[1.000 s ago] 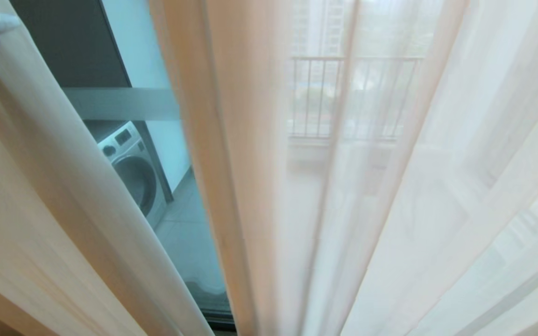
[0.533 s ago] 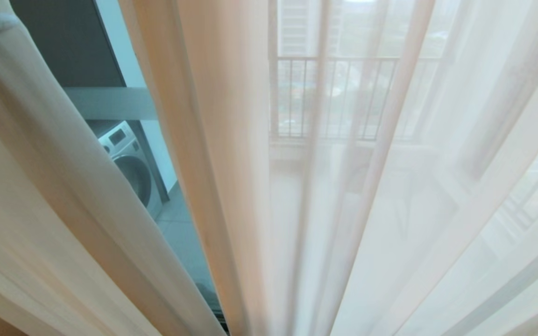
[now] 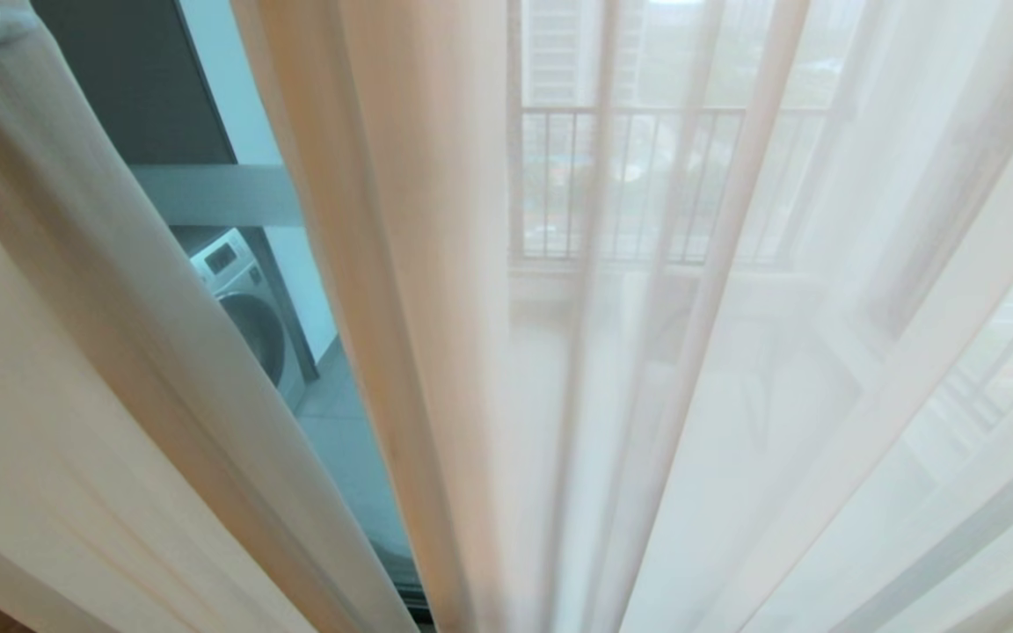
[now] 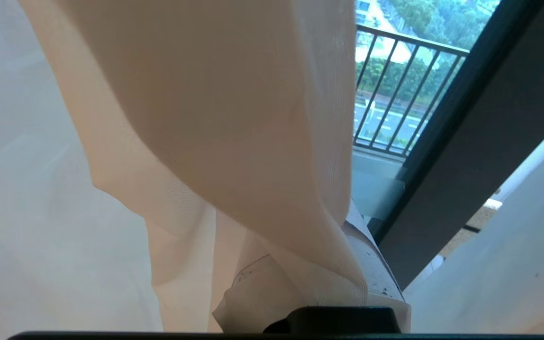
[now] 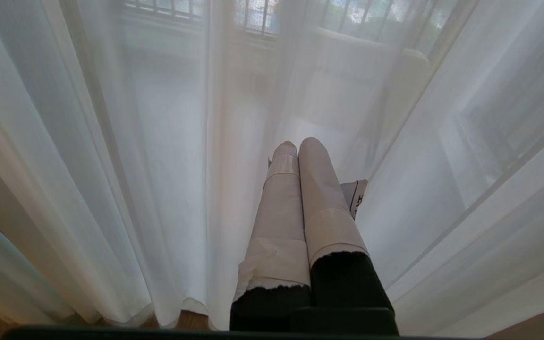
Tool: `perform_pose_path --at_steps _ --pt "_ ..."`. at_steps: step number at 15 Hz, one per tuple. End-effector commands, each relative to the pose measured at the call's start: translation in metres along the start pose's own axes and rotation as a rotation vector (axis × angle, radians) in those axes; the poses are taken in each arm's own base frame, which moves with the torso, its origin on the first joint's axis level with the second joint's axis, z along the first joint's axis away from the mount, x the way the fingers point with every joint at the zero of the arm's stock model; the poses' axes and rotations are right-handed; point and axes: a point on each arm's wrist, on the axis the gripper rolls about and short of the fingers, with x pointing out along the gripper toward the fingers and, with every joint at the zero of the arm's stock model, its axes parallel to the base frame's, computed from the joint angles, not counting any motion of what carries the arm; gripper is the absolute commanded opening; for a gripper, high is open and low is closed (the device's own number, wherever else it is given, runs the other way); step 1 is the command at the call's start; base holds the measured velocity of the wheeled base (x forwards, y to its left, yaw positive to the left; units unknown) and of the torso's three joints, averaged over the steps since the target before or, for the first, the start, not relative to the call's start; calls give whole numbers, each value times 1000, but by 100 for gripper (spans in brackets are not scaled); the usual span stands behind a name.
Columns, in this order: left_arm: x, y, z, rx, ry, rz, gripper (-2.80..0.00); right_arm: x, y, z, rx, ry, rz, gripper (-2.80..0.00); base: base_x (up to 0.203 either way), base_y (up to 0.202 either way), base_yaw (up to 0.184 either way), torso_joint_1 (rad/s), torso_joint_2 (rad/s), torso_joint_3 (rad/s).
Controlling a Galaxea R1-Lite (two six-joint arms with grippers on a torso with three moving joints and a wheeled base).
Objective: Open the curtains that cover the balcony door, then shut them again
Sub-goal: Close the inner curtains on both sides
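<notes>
The sheer white see-through curtains [image 3: 735, 396] in long vertical folds filled most of the head view, from the lower left corner across to the right edge. A narrow gap ran between two folds from the upper left of the frame down to the bottom centre. Through that gap showed the balcony door [image 3: 137, 79], a glass panel in a dark metal frame with a horizontal frosted band [image 3: 216, 195] across it. Behind the glass, left of centre, stood a white front-loading washing machine [image 3: 247, 308]. A black-barred railing [image 3: 630, 185] was visible through the fabric in the upper centre.

The left gripper [image 4: 319, 283] sat at the bottom centre of the left wrist view, clenched on a bunched fold of the curtains, with the cloth draped over its white-taped fingers [image 4: 376, 269]. The dark door frame ran diagonally across the right of that view.

The right gripper [image 5: 298, 144] pointed up the centre of the right wrist view, its two white-taped fingers [image 5: 319, 189] pressed together with nothing between them. The curtains hung just beyond its tips.
</notes>
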Motion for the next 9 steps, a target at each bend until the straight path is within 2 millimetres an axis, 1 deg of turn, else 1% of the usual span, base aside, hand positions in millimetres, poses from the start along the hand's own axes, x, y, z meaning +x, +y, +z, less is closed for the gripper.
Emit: perform_pose_path --at_steps 1,5,7,9 --pt "-3 0 5 -9 -43 -6 -280 0 0 0 -1 2 0 -280 0 0 0 0 0 0" --pt "-12 -1 11 -14 -83 13 -280 0 0 0 -1 2 0 -280 0 0 0 0 0 0" --pt "-20 -6 15 -25 -100 -28 -280 0 0 0 -1 2 0 -280 0 0 0 0 0 0" --pt "-27 -14 23 -54 -168 -98 -280 0 0 0 -1 2 0 -280 0 0 0 0 0 0"
